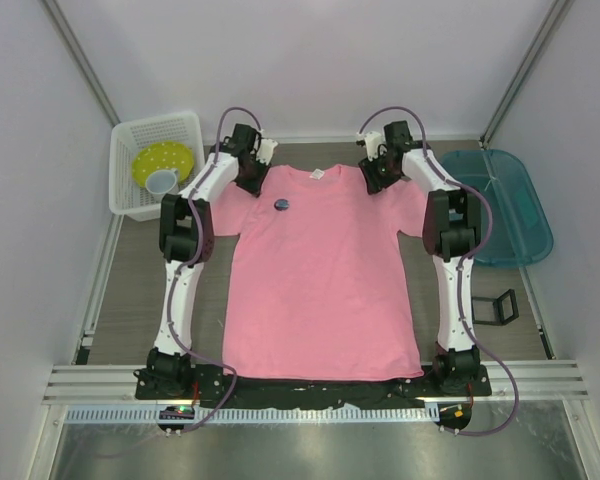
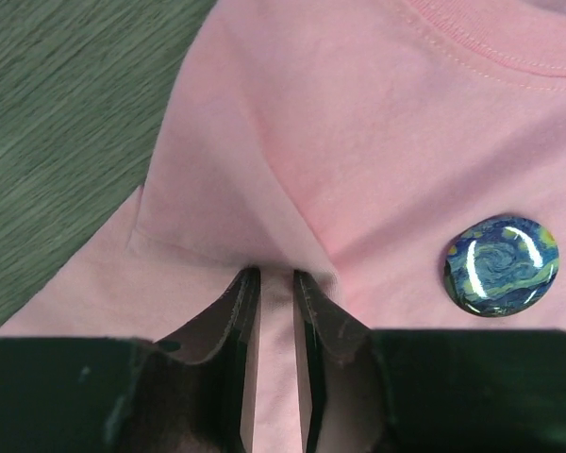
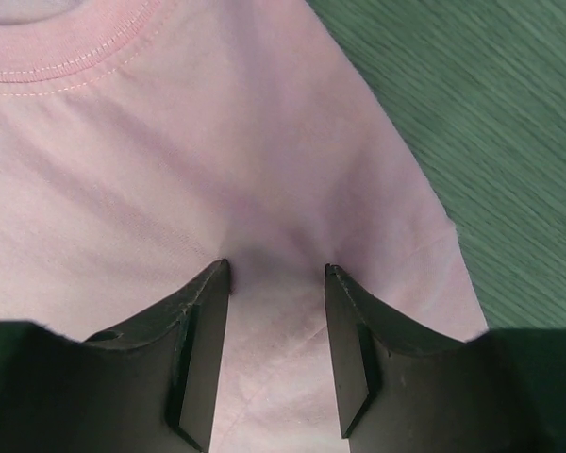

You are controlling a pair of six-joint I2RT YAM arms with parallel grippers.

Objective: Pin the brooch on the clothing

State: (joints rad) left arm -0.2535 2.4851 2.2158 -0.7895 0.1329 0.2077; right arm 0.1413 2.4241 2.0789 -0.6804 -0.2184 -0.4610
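Observation:
The clothing, a pink T-shirt [image 1: 320, 280], lies flat on the table with its collar at the far side. The brooch [image 1: 282, 205], a small round dark blue badge, sits on the shirt's chest left of the collar, and it also shows in the left wrist view [image 2: 500, 264]. My left gripper [image 1: 252, 180] is at the shirt's left shoulder, its jaws nearly closed [image 2: 275, 274] on a raised fold of the pink fabric [image 2: 264, 179]. My right gripper [image 1: 373, 180] is at the right shoulder, open [image 3: 275, 267], with its fingertips [image 3: 217, 283] pressed onto the shirt [image 3: 217, 142].
A white basket [image 1: 130, 135] holding a yellow bowl [image 1: 165, 160] and a cup stands at the back left. A teal bin [image 1: 520, 225] stands at the right. A small black square case [image 1: 495, 308] lies right of the right arm.

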